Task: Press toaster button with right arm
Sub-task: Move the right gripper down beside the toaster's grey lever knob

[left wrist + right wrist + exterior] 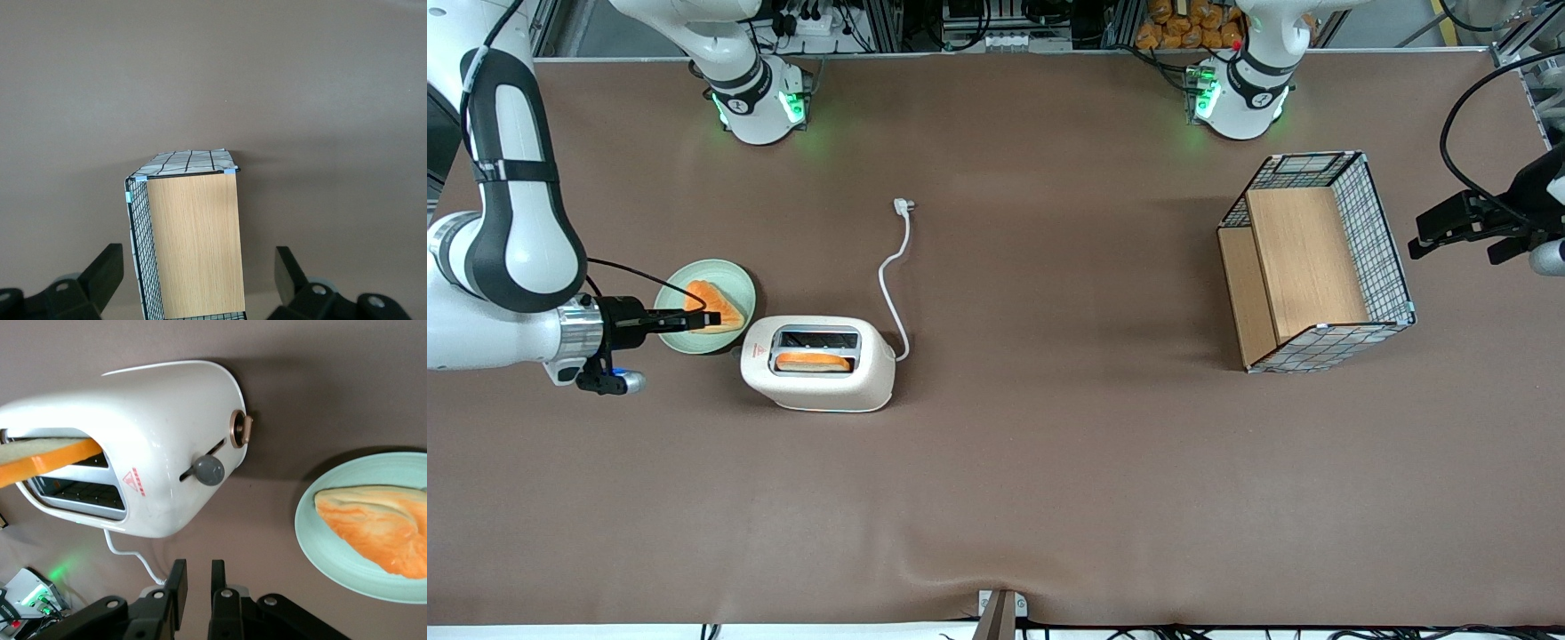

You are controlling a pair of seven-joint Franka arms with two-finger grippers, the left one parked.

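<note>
The cream-white toaster (818, 391) stands on the brown table with a slice of toast (812, 362) in the slot nearer the front camera. Its grey button (209, 470) sticks out of the narrow end beside a slot and the red mark (134, 482); in the front view it is only a small nub (736, 352). My right arm (511, 258) reaches in slanting down from the working arm's end. Its gripper (711, 316) hovers over the green plate, short of the toaster's narrow end and a little farther from the front camera than the button. The gripper (198, 570) has its fingers drawn together, holding nothing.
A pale green plate (692, 343) with an orange-crusted bread slice (727, 308) lies beside the toaster's button end. A copper-ringed knob (239, 429) sits near the button. The white cord (889, 276) runs to a plug (903, 206). A wire-and-wood basket (1316, 258) stands toward the parked arm's end.
</note>
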